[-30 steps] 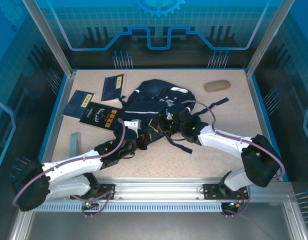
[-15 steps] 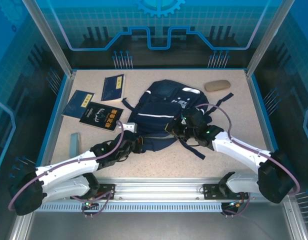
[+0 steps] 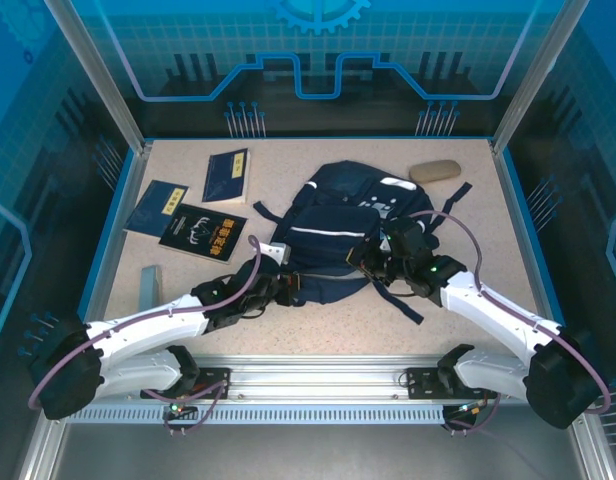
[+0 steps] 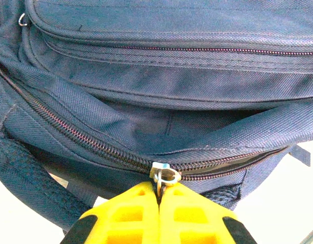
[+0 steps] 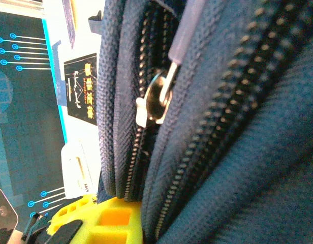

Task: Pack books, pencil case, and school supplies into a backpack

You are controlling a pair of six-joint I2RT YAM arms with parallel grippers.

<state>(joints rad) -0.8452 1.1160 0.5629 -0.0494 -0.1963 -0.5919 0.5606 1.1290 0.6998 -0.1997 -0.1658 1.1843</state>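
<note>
The navy-blue fabric backpack lies on the speckled beige table, mid-field; left gripper is fully closed, pinching the silver metal zipper pull at the bag's near edge; right gripper, poorly seen, appears narrowly clamped on fabric at the bag's right side.

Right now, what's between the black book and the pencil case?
The backpack lies between the black book and the pencil case, seen in the top view.
</note>
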